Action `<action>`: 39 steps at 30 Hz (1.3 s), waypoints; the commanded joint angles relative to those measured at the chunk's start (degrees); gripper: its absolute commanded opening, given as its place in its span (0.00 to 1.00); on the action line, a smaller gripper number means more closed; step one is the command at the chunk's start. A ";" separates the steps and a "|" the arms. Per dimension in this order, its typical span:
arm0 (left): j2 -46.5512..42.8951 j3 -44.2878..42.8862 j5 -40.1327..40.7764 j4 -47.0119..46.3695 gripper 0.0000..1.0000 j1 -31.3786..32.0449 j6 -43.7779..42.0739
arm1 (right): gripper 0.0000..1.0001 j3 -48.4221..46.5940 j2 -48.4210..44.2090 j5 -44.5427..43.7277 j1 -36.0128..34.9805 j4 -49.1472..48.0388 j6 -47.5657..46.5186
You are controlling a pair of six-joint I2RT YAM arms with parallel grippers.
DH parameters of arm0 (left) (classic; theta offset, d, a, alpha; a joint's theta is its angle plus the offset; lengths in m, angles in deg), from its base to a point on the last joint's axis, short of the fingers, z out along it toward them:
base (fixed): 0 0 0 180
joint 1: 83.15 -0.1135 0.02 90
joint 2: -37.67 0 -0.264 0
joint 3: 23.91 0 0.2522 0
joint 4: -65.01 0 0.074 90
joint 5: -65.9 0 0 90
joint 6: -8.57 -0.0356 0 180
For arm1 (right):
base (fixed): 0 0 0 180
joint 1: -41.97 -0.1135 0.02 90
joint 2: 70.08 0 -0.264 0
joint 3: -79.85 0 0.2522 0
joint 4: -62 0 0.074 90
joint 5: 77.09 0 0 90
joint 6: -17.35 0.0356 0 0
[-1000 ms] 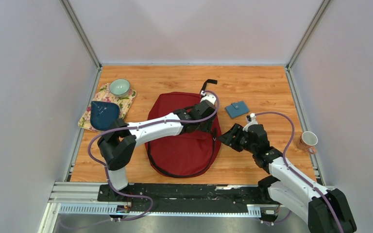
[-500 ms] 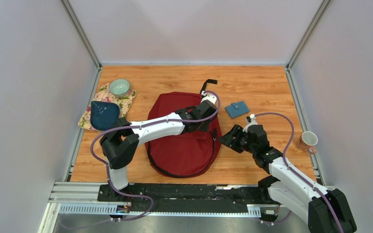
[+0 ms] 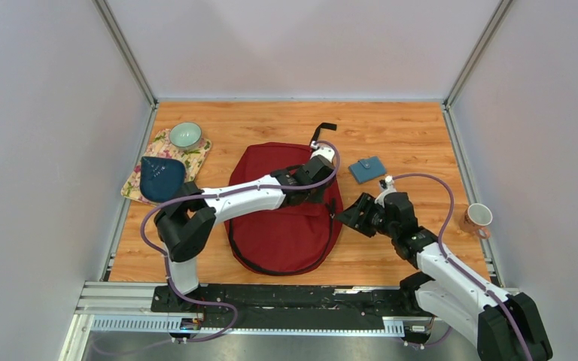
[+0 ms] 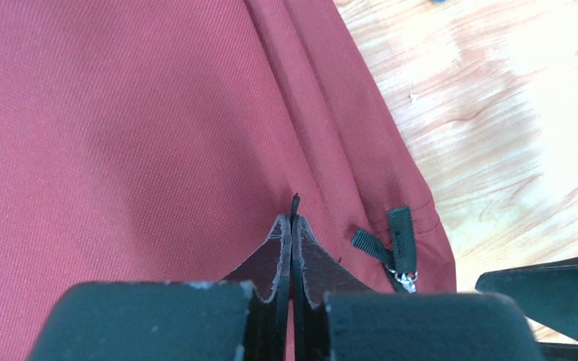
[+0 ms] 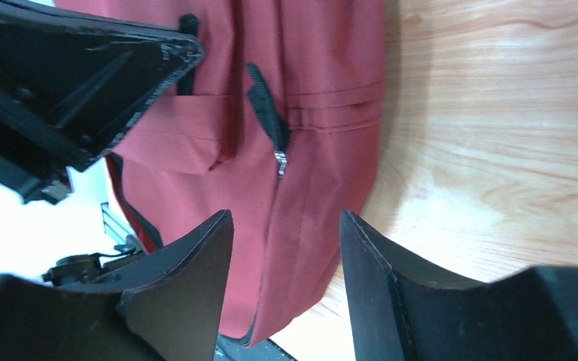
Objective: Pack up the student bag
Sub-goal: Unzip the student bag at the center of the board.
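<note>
Red student bag (image 3: 282, 226) flat mid-table (image 3: 406, 135), long axis near-far, loop toward far edge; left gripper (image 4: 292, 226) clamped on black tab (image 4: 295, 201) at its right side; right gripper (image 5: 286, 218) half-open, empty, beside that edge.

We look down from high up at the near side and see the whole table (image 3: 406, 135). Our left wrist camera is very close above the student bag (image 3: 286, 233), by its right edge. Our right wrist camera looks left at that same edge; both show the black zip pulls (image 4: 400, 235)
</note>
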 commanded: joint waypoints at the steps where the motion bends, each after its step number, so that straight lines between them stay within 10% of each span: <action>1: -4.96 2.54 0.10 -3.83 0.00 -0.42 -0.14 | 0.56 -4.25 -1.09 4.38 -0.49 -5.27 0.88; 26: -10.06 6.58 0.63 -5.94 0.00 -0.51 0.47 | 0.44 -10.85 19.74 10.45 -3.30 -18.98 5.98; 36: -11.38 7.81 0.81 -6.56 0.00 -0.60 0.56 | 0.00 -10.50 21.07 9.57 -3.48 -19.60 6.25; 39: -12.17 8.43 1.24 -6.56 0.00 -0.77 0.21 | 0.00 -9.80 19.93 7.55 -3.48 -17.32 5.64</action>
